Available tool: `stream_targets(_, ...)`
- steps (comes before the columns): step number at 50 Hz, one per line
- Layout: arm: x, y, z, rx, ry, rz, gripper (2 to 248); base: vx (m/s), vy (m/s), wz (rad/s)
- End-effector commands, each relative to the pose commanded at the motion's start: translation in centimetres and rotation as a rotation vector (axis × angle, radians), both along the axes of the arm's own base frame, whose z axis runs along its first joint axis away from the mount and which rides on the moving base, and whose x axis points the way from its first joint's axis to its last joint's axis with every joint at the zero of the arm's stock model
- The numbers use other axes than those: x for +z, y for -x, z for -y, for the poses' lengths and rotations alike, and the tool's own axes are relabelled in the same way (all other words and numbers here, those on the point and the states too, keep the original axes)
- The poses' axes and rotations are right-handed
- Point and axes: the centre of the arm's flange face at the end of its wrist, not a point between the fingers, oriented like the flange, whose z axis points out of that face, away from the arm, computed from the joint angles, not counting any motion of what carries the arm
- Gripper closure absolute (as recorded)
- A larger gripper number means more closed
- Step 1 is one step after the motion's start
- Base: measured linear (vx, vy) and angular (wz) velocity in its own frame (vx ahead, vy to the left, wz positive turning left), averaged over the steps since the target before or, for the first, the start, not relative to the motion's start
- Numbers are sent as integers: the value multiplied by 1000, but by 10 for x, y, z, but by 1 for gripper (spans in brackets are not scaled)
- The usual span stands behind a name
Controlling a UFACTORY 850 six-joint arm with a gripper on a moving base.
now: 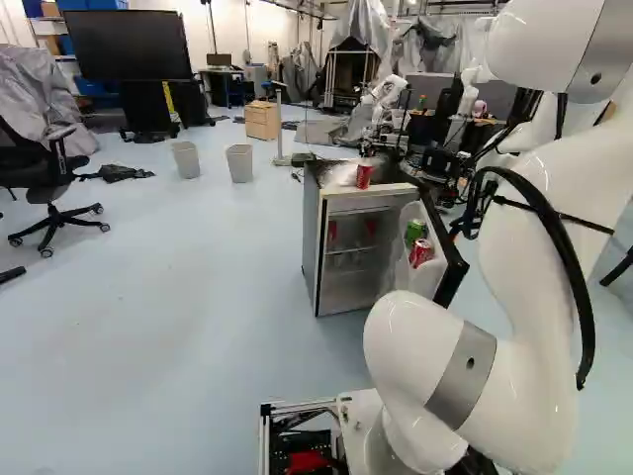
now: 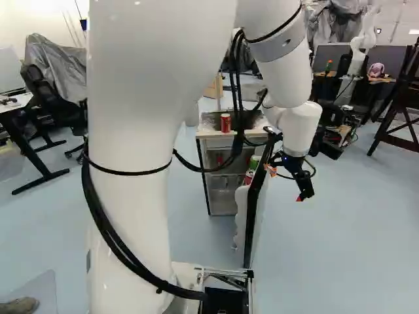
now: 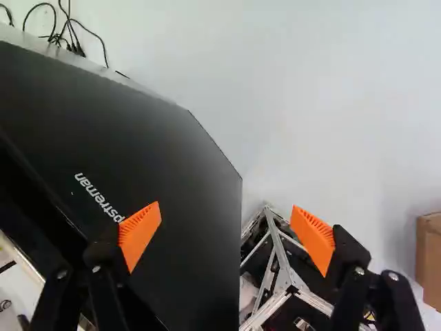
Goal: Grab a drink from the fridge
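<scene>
One green metal can [image 1: 415,231] and one red metal can [image 1: 421,253] sat inside the open black fridge door [image 3: 182,179]; the jaws, spread outside it, needed to clear its edge before straddling either.

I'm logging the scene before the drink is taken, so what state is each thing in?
Fridge: upright, open
Door: swung open
Pincer: open, empty
Top red can: upright on the fridge
Green can: in the door rack
Lower red can: in the door rack
Bins: upright
Chair: upright
Screen: dark
</scene>
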Motion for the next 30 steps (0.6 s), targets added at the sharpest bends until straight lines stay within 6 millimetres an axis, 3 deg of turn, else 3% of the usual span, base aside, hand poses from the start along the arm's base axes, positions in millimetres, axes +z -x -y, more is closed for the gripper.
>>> stream_targets(30, 0, 4, -52, 64, -20, -19, 3, 0, 0, 0)
